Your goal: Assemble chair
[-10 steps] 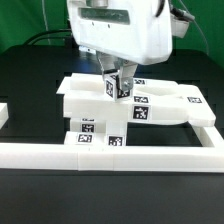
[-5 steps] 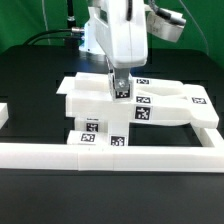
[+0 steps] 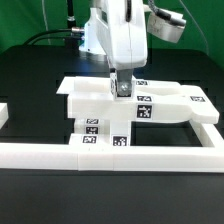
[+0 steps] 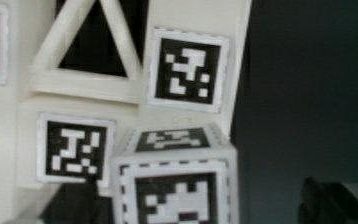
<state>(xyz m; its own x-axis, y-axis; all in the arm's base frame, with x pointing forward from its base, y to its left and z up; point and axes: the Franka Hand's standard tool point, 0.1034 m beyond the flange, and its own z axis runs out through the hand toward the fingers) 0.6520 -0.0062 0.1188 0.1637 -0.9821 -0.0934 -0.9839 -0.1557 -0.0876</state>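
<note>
The chair's white tagged parts lie together in the exterior view: a flat panel (image 3: 92, 98) at the exterior view's left, with long blocky pieces (image 3: 172, 106) running to the right. My gripper (image 3: 121, 88) hangs straight down over the panel's right end, around a small tagged block (image 3: 122, 87). In the wrist view the block (image 4: 169, 192) stands between my dark fingers (image 4: 73, 206). It lies close to one finger, and a dark gap separates it from the other. The gripper (image 4: 197, 208) looks open.
A long white border rail (image 3: 110, 152) runs along the front and turns back at the exterior view's right (image 3: 213, 122). A short white piece (image 3: 3, 113) lies at the left edge. The table top is black.
The wrist has turned about its vertical axis, so the wide hand now shows edge-on. The tagged block has stayed at the same spot. Little has moved in the last half second.
</note>
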